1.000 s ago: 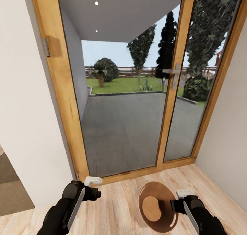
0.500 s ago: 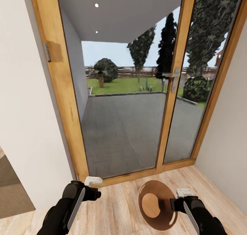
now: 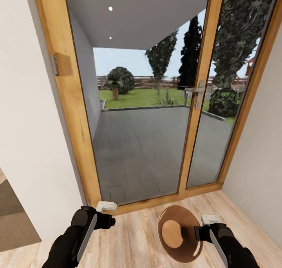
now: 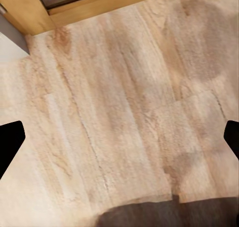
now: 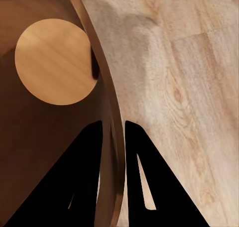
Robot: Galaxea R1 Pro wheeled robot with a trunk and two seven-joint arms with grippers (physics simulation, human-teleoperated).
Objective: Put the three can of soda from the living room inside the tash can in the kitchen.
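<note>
- Right now the right gripper (image 5: 113,130) pinches the bin's (image 3: 178,232) rim – held over the wood floor (image 3: 137,236).
- Left gripper (image 4: 119,137) spread wide, holding nothing (glass door (image 3: 133,103) ahead).

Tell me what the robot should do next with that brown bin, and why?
Probably turn away from the glass door and keep carrying the bin. The right gripper is pinching the bin's wall, the bin looks empty, and no soda cans are here, only wood floor. The left gripper is open.
</note>
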